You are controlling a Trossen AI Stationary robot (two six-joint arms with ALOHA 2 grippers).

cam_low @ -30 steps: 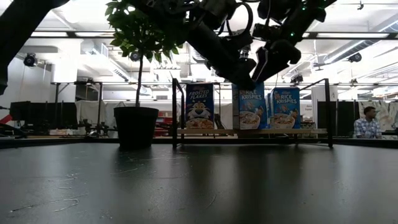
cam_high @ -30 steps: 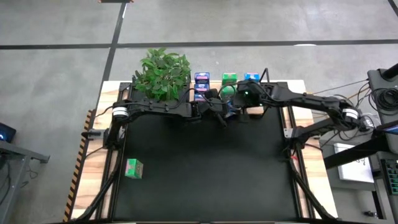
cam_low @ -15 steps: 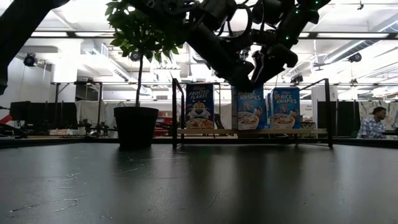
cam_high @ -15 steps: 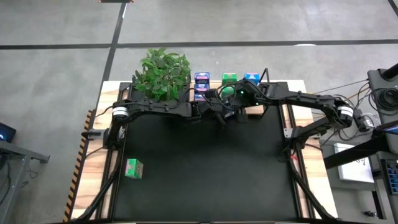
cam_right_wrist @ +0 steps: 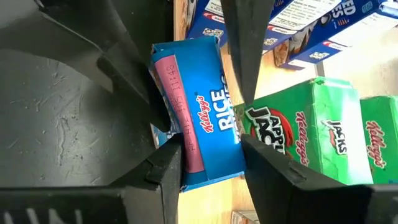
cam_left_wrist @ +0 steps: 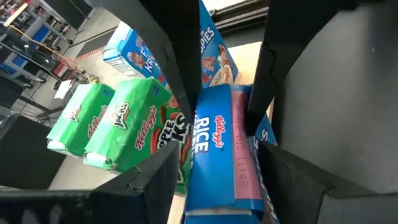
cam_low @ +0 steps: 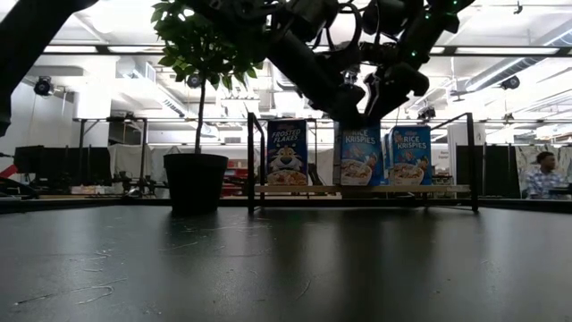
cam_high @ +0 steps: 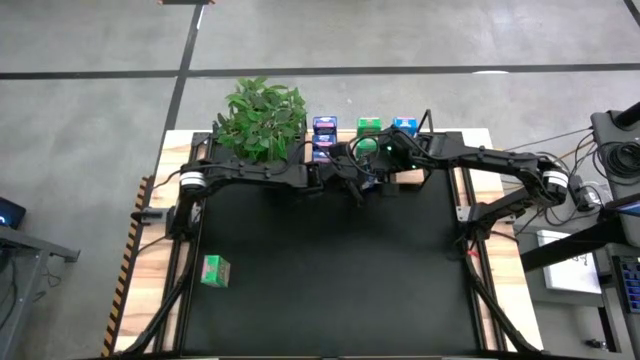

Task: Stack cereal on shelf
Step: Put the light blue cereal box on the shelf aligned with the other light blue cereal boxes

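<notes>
A light blue Rice Krispies cereal box [cam_low: 359, 156] stands upright at the shelf [cam_low: 447, 189], at the table's far edge, between a dark blue box [cam_low: 287, 154] and another light blue one [cam_low: 409, 154]. Both grippers meet at its top. My left gripper [cam_left_wrist: 214, 168] is shut on it, and so is my right gripper [cam_right_wrist: 208, 155]. Beside it, green boxes [cam_right_wrist: 311, 124] lie on the board. One more green box [cam_high: 215, 270] lies on the black mat at the near left. My left gripper pinches the box's upper end [cam_left_wrist: 198, 168] between its two fingers, coming slanting down from the table's left. The box stays upright, its lower end level with the shelf board. My right gripper pinches the same upper end [cam_right_wrist: 186, 155] on two opposite sides, just beside the left fingers, slanting down from the right.
A potted plant [cam_high: 262, 118] stands at the far left, close to the shelf's left post. Dark blue boxes [cam_high: 323, 128] stand on the board. A person [cam_low: 543, 174] sits in the room beyond the table.
My right gripper has gone toward the table's left and come down onto the top of the light blue box, next to the left gripper. The box has kept its place on the shelf and stays upright.
</notes>
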